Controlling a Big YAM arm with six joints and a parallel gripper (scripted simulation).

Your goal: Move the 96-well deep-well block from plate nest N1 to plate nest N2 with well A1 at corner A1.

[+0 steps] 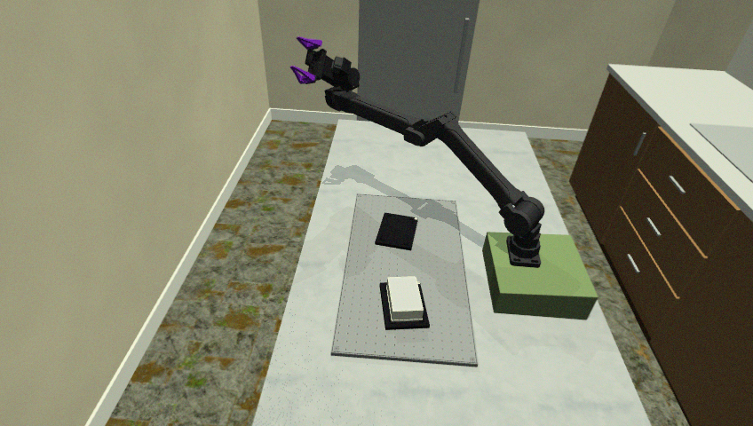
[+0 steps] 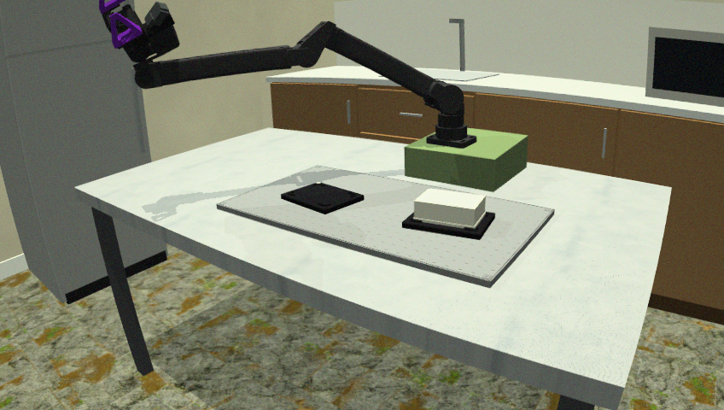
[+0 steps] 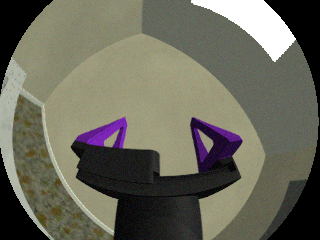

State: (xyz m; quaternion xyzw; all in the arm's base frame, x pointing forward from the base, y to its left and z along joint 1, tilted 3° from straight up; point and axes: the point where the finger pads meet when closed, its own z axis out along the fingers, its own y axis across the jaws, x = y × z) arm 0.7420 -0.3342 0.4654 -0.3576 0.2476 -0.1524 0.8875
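Note:
The cream-white deep-well block (image 1: 405, 298) sits on the black nest N1 (image 1: 404, 322) at the near end of the grey perforated baseplate. It also shows in the exterior view (image 2: 449, 207). The empty black nest N2 (image 1: 396, 230) lies at the far end of the plate, and shows in the exterior view (image 2: 322, 196). My gripper (image 1: 306, 59) with purple fingers is open and empty, raised high above the table's far end, far from both nests. In the wrist view the fingers stand wide apart and face the wall corner.
The arm's base stands on a green block (image 1: 538, 274) beside the plate. A grey fridge (image 1: 417, 52) stands behind the gripper. Brown cabinets (image 1: 665, 221) with a white counter run along one side of the table.

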